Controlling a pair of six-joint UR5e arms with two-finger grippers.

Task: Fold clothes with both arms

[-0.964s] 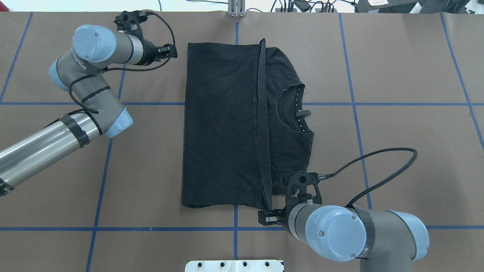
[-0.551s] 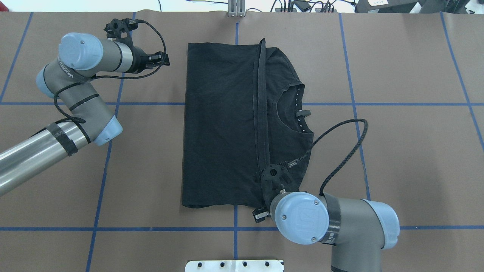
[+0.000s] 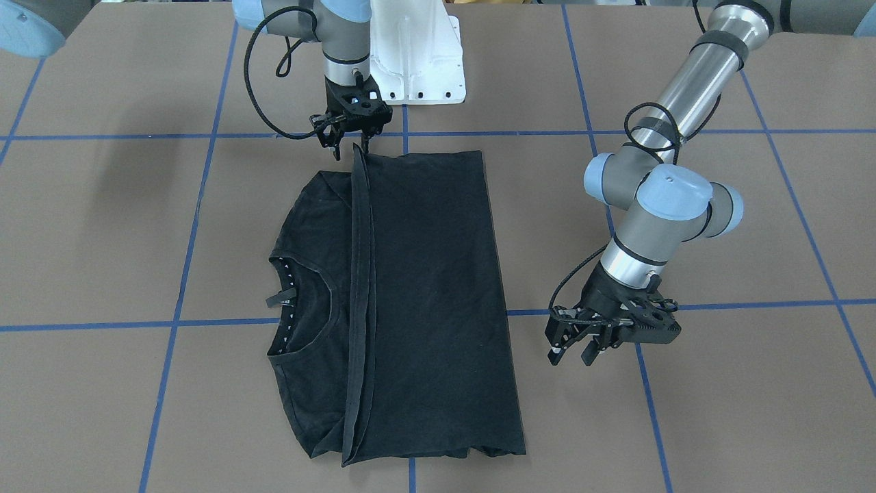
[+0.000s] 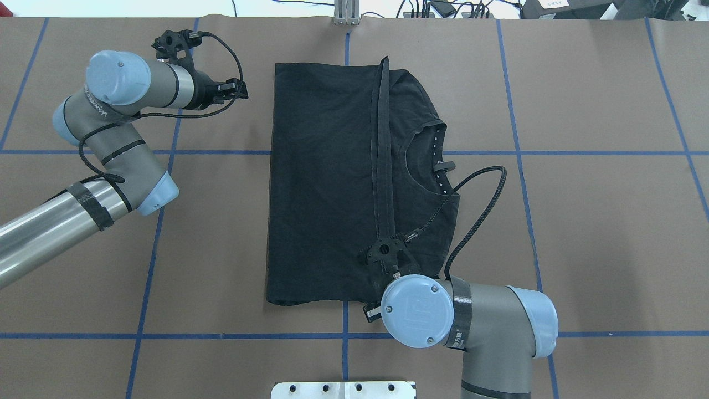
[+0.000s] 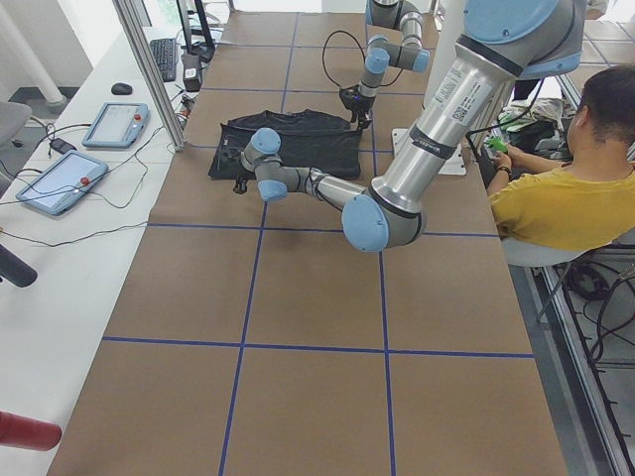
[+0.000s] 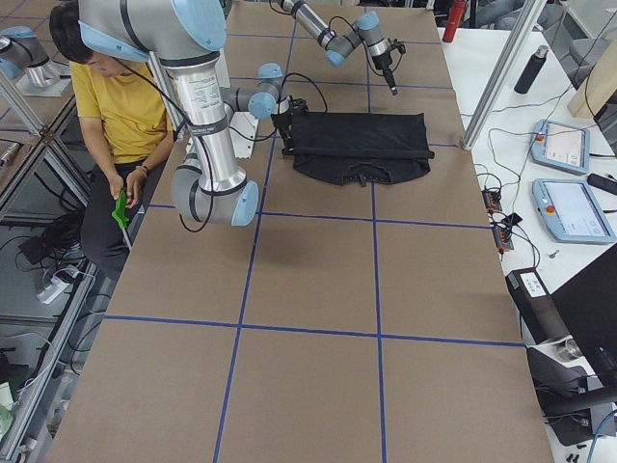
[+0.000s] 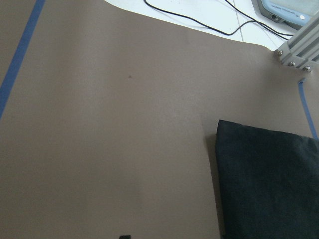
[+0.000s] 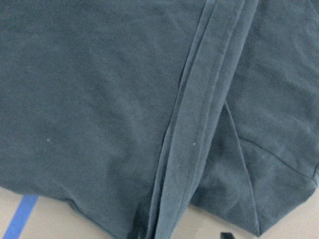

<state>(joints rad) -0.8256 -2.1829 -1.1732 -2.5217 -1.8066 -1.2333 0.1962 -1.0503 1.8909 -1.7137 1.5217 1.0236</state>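
While one black T-shirt (image 4: 327,183) is lying folded flat on the brown table (image 4: 581,221), collar showing on the robot's right side, two arms are reaching toward it. The right gripper (image 3: 350,145) is hanging over the shirt's edge nearest the robot, at the end of the folded hem strip, fingers parted and clasping nothing visible. The left gripper (image 3: 571,352) is hovering beside the shirt's far left corner, apart from it, fingers spread and empty. One person (image 5: 575,198) is sitting beside the robot.
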